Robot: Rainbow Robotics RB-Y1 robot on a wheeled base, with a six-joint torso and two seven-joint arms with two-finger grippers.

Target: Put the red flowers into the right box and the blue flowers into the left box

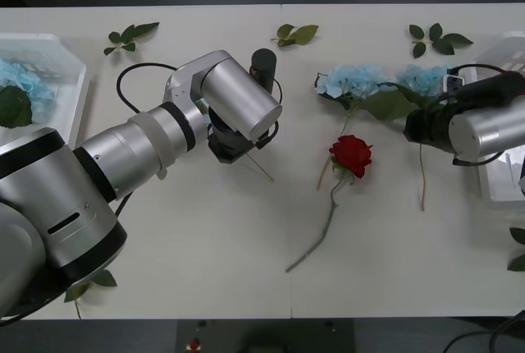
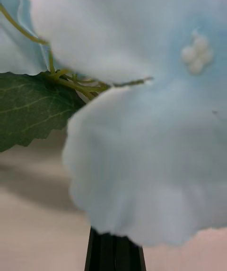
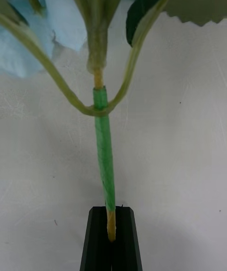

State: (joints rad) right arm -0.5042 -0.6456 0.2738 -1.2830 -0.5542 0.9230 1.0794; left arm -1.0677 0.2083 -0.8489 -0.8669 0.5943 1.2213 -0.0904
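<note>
My left gripper [image 1: 234,149] [image 3: 111,212] hangs over the table's middle, shut on the thin green stem [image 3: 105,157] of a blue flower [image 3: 28,39]. The stem's tan end [image 1: 262,169] pokes out from under the wrist. One red flower [image 1: 351,154] lies right of centre, stem towards me. Two more blue flowers [image 1: 351,80] [image 1: 422,80] lie beyond it. My right gripper [image 1: 417,126] [image 2: 114,235] sits at the right one, fingers together, with blue petals [image 2: 142,157] over their tips. The left box [image 1: 72,56] holds a blue flower [image 1: 23,80]. The right box [image 1: 502,182] is at the right edge.
Loose green leaf sprigs lie at the back left [image 1: 131,36], back middle [image 1: 297,34] and back right [image 1: 439,39]. Others lie at the right edge [image 1: 518,250] and near the front left [image 1: 92,286]. A black cable [image 1: 131,82] loops beside the left arm.
</note>
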